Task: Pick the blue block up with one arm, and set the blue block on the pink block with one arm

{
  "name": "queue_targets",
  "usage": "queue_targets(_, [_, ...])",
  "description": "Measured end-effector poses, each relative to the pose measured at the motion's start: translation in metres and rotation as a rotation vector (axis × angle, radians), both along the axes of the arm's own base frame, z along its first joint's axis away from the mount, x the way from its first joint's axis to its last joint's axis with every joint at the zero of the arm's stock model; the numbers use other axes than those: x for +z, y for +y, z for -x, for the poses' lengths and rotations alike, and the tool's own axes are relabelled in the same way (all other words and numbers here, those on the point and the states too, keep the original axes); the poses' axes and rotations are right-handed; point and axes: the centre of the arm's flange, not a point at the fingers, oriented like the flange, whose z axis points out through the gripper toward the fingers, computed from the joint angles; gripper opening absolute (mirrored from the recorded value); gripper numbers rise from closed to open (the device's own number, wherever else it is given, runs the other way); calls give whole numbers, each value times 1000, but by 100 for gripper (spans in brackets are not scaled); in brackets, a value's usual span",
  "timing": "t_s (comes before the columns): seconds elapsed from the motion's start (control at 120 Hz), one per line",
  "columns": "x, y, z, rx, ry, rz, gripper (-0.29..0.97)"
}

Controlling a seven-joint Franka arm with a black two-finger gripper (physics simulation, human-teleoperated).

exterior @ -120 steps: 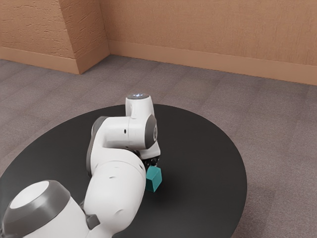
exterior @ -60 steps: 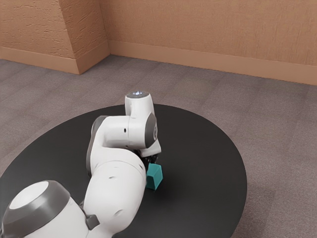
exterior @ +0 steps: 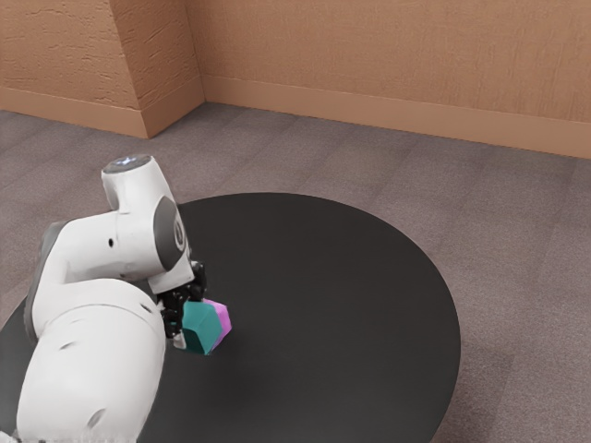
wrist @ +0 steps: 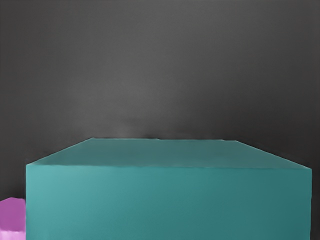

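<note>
The blue block (exterior: 196, 330), teal in colour, sits between the black fingers of my gripper (exterior: 186, 310), which is shut on it. It is at the exterior view's left part of the round black table (exterior: 351, 305). The pink block (exterior: 221, 319) touches or overlaps the blue block's right side in the exterior view and is mostly hidden by it. I cannot tell whether the blue block rests on it. Just under my hand in the wrist view looms the blue block (wrist: 165, 190), and a corner of the pink block (wrist: 11, 217) peeks out beside it.
My white arm (exterior: 102, 305) covers the table's left part in the exterior view. The table (wrist: 160, 70) runs bare and dark beyond the blocks. Grey carpet (exterior: 480, 212) and tan walls (exterior: 388, 55) surround it.
My arm has swung toward the exterior view's left, carrying the blue block from the table's middle over to the pink block, which was hidden behind the arm before.
</note>
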Motion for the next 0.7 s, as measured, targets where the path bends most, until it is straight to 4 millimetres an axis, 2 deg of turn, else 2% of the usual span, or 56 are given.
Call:
queue_targets(0.133, [-1,34,2,-15,-2,-4,37])
queue_targets(0.317, [-1,50,-21,-106,-14,-20,37])
queue_targets(0.5, [-5,44,-51,-227,-24,-27,38])
queue_targets(0.7, [-9,49,-56,-249,-27,-25,38])
